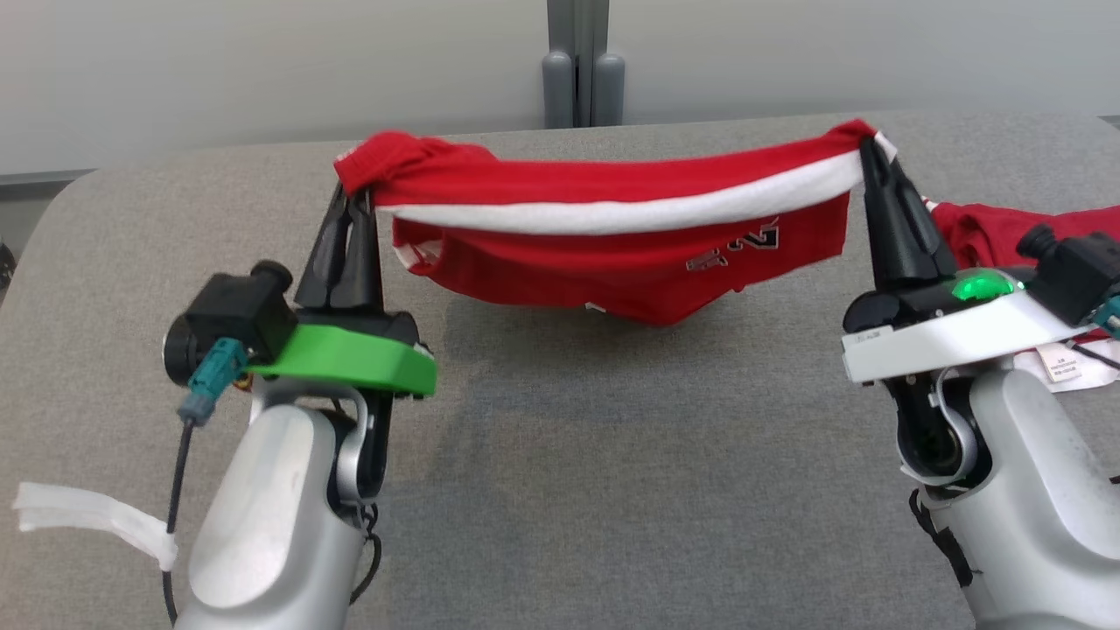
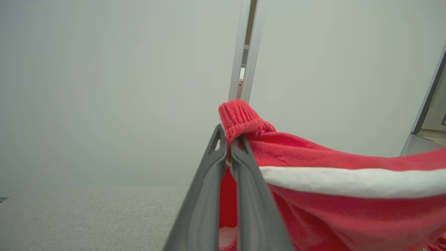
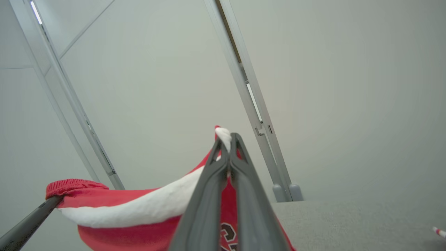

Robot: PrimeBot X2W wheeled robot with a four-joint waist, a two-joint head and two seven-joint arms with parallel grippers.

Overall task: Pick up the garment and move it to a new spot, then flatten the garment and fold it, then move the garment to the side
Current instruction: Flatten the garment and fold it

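The garment (image 1: pixel 612 227) is red with a white stripe and dark number print. It hangs stretched in the air between my two grippers, sagging in the middle just above the grey table (image 1: pixel 560 455). My left gripper (image 1: pixel 354 206) is shut on its ribbed red end, which shows in the left wrist view as the garment (image 2: pixel 313 181) pinched at my left gripper (image 2: pixel 230 139). My right gripper (image 1: pixel 871 153) is shut on the white-striped end. In the right wrist view my right gripper (image 3: pixel 228 139) clamps the garment (image 3: pixel 139 209).
Another red piece of cloth (image 1: pixel 997 232) with a white label (image 1: pixel 1063 363) lies on the table at the right, behind my right wrist. A white strip (image 1: pixel 87 516) hangs at the lower left. A grey post (image 1: pixel 582 61) stands behind the table's far edge.
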